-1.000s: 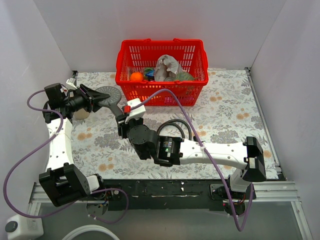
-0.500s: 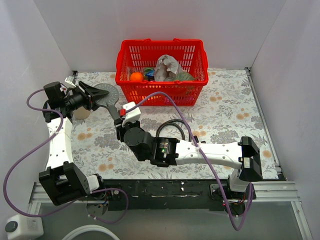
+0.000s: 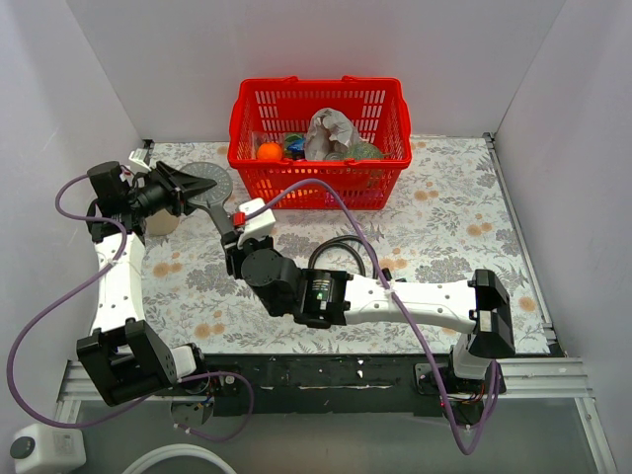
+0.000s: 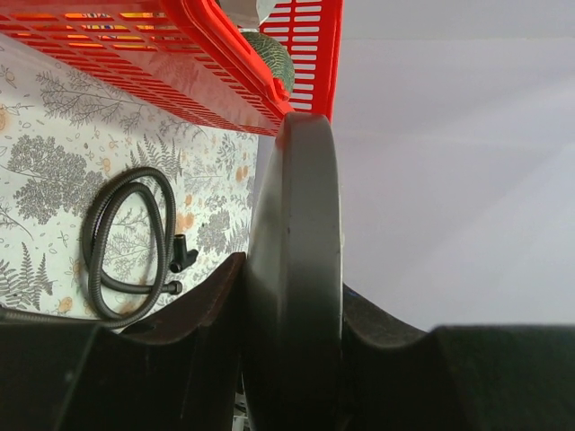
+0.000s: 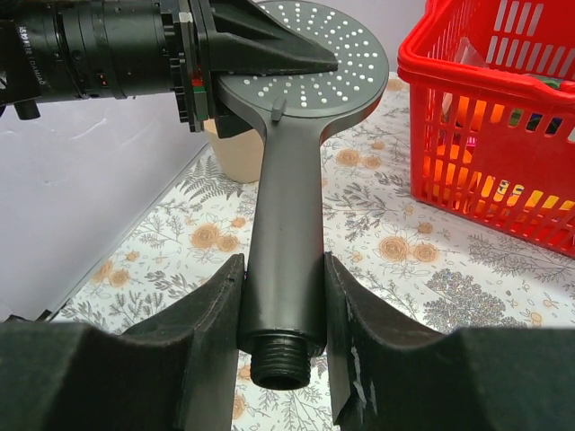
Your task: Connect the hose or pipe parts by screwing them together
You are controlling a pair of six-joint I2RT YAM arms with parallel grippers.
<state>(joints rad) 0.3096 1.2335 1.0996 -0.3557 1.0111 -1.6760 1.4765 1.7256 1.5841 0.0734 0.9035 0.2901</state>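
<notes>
**Hand shower held between both arms, hose lying free.** The grey hand shower (image 5: 287, 180) was held clear of the floral-patterned table (image 3: 444, 227), at the upper left of the top view.

- **Head:** Its round flat head (image 5: 314, 63) was matte dark grey, with a face dotted by rows of small pale nozzles. Seen edge-on in the left wrist view, it was a thin disc.
- **Handle:** The straight handle (image 5: 286, 233) ran down from the head toward the centre of the frame. It ended in a short threaded end (image 5: 281, 366), which was bare and open.
- **Left gripper:** The left gripper (image 3: 193, 188) was clamped on the head, one finger against each face of the disc.
- **Right gripper:** The right gripper (image 5: 281, 296) was closed on the lower handle. Its two fingers pressed the handle's opposite sides just above the thread.
- **Hose:** The dark grey ribbed hose (image 3: 346, 255) lay in a loose coil on the table at mid-frame, beside the right arm and apart from both grippers. One end nut (image 4: 182, 253) lay at the coil's edge, the other end ran off away from it, and neither met the handle.
- **Basket:** A red basket (image 3: 316, 104) holding mixed items stood at the upper centre, just behind the shower head.
</notes>
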